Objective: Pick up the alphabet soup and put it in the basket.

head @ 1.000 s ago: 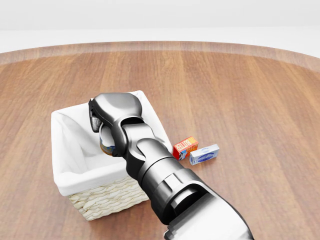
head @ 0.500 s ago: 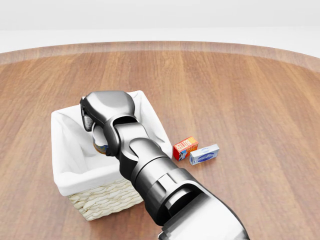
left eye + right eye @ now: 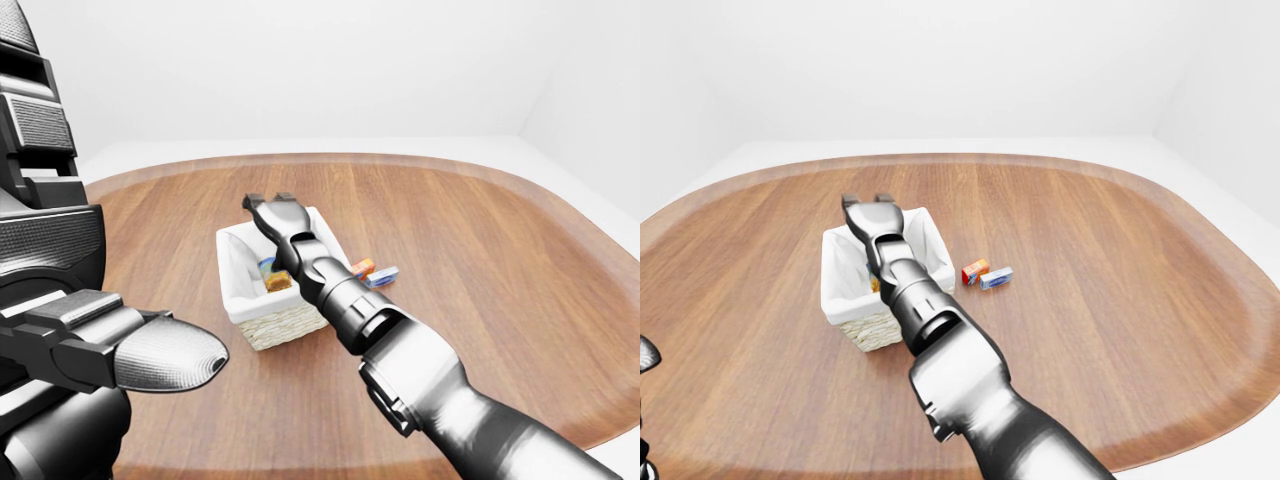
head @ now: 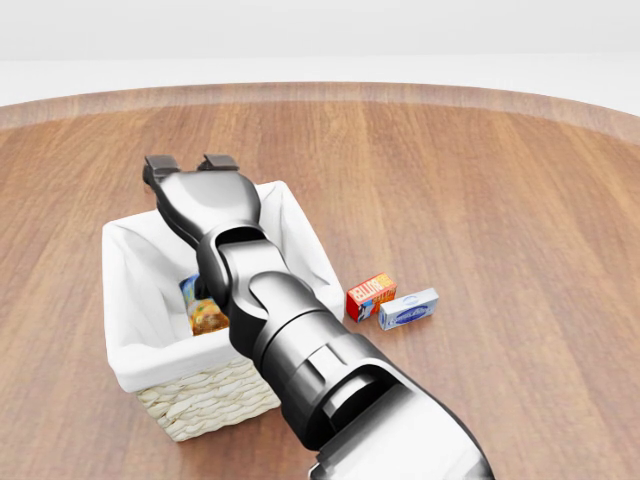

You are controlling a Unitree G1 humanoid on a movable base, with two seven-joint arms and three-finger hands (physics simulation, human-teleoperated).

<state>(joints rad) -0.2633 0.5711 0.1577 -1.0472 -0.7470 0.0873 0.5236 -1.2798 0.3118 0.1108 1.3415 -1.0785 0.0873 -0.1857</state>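
Where basket (image 4: 128,372) sits: right hand (image 4: 190,164), seemingly splayed.

My right arm (image 4: 300,350) covers much of the basket (image 4: 150,330) and part of the alphabet soup (image 4: 200,310). My left hand (image 3: 150,355) is cut off by the left-eye view's edge. Labels on two small boxes (image 4: 392,302) are unreadable.

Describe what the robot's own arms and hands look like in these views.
The right arm is built of glossy dark grey and silvery rounded segments with recessed black joints; no cables or markings show. The right hand is a smooth grey block ending in short, square black fingertips. The left arm, at the left-eye view's left edge, is blocky black with ribbed panels and a textured grey oval pad.
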